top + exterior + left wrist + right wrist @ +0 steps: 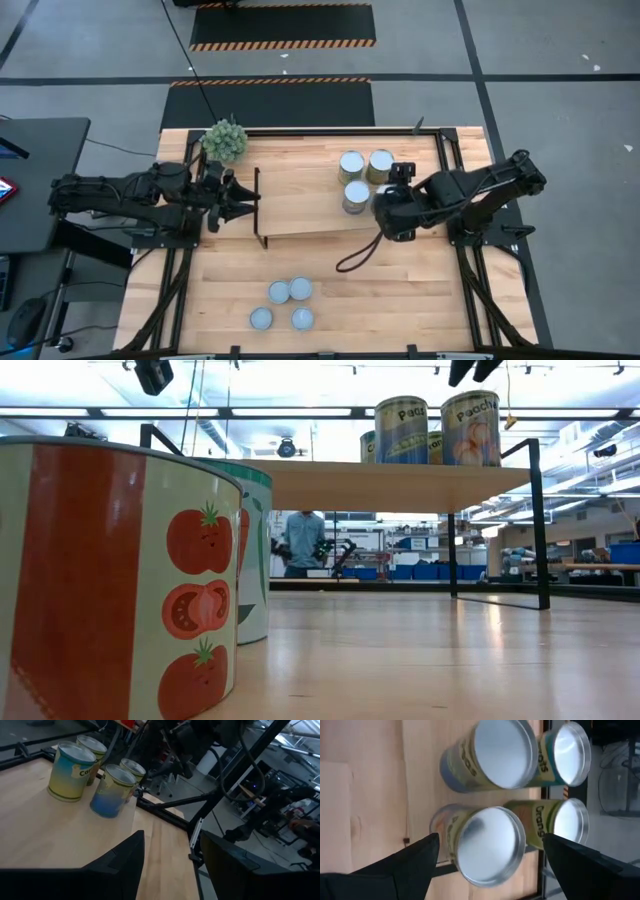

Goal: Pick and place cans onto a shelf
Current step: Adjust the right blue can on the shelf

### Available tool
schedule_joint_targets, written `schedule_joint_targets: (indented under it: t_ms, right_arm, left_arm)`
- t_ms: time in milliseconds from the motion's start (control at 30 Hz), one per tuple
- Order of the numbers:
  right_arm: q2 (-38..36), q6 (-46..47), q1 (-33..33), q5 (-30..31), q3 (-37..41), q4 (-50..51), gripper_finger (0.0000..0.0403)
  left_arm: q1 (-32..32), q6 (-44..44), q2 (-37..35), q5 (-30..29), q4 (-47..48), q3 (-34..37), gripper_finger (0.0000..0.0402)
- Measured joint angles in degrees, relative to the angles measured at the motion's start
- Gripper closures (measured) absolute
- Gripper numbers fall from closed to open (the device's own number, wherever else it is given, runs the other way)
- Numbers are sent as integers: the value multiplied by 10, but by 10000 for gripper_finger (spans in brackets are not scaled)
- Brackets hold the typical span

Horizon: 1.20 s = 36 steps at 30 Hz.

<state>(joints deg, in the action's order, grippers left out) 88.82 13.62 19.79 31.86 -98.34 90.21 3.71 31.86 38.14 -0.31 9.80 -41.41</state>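
Four silver-topped, tan-sided tins are already stood on the low light-wood shelf. The right hand is spread above them, empty. Four blue-grey-topped tins are left on the worktop (next pick, probably). The left hand, part-spread and empty, is parked at the shelf's other end.

Green ball-shaped plant at the far left corner of the wooden tabletop. Black mats with orange-striped edges on the grey floor beyond. Dark side table left. Person in a blue shirt standing far back in the room.
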Motion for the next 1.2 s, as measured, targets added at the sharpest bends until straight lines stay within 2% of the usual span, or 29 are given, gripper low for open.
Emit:
schedule_joint_targets:
  t_ms: [433, 833, 1000, 1200]
  right_arm:
    - [1, -30, -29, 10, 76, -6, 37]
    - [1, -21, -54, 26, 86, -8, 37]
    - [1, 8, -41, 17, 58, -2, 37]
    - [0, 23, -37, 15, -14, -26, 37]
  left_arm:
    - [0, 1, 5, -1, -9, 0, 200]
    - [0, 2, 5, -1, -18, 0, 200]
    - [0, 4, 9, -1, -17, 0, 200]
    - [0, 4, 27, -1, -19, 0, 200]
